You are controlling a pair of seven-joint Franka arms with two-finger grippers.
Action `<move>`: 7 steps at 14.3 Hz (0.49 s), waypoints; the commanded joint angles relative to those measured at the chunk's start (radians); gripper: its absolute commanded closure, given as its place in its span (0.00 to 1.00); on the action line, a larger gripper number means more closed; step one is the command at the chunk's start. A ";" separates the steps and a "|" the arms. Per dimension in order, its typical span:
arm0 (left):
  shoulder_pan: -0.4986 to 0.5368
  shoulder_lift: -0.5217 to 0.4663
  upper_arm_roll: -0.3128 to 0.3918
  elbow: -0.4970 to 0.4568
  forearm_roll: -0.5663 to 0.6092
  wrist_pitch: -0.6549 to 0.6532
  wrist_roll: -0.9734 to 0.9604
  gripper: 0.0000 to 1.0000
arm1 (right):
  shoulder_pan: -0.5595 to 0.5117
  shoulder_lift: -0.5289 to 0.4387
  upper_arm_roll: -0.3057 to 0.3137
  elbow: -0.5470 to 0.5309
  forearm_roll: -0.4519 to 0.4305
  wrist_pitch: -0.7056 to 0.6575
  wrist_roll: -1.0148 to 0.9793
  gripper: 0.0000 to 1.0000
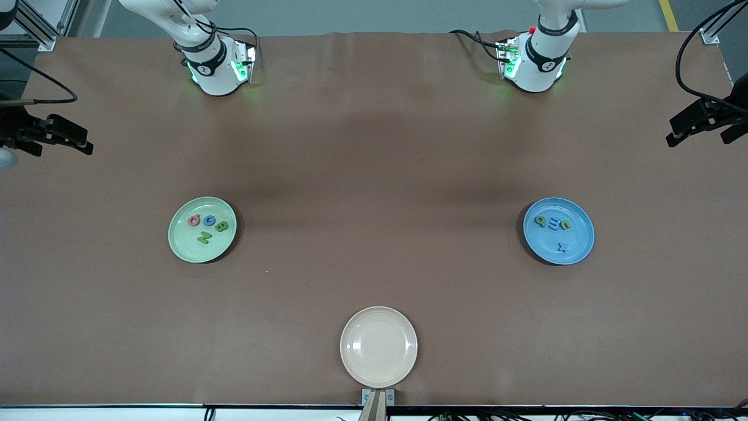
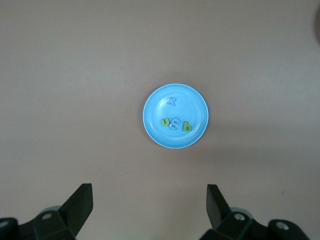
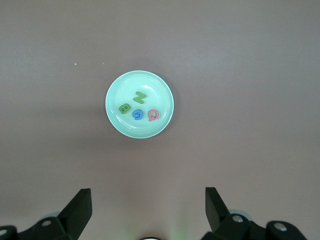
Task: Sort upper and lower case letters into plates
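All eight letters are already sorted. The pink Q [image 1: 194, 220], blue G [image 1: 208, 220], green B [image 1: 221, 225] and green N [image 1: 204, 237] lie in the pale green plate [image 1: 181, 245], toward the right arm's end of the table. The green b [image 1: 541, 221], blue m [image 1: 553, 223], green n [image 1: 565, 224] and blue x [image 1: 563, 246] lie in the blue plate [image 1: 581, 248], toward the left arm's end. The cream plate [image 1: 378, 374] at the table's near edge holds nothing.

No placing step appears to be left; what remains is best judged a check and a hold, with both arms kept high and clear so that no letter is disturbed.

The left gripper [image 2: 150, 205] hangs released over the blue plate, jaws wide and empty; the right gripper [image 3: 149, 207] hangs likewise over the pale green plate.

In the front view both grippers can be seen at the sides, and the arm bases at the table's top edge. The letters are small there, so case is probably better read from the wrist views. In those views the finger bases are cut off by the frame.
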 commanded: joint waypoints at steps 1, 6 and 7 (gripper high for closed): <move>0.057 0.014 -0.064 0.017 -0.039 -0.012 0.018 0.00 | -0.014 -0.079 0.006 -0.085 0.004 0.031 -0.017 0.00; 0.038 0.120 -0.064 0.134 -0.045 -0.009 0.007 0.00 | -0.014 -0.096 0.007 -0.086 0.003 0.025 -0.017 0.00; 0.037 0.120 -0.066 0.129 -0.045 -0.010 0.011 0.00 | -0.014 -0.098 0.007 -0.086 0.003 0.022 -0.017 0.00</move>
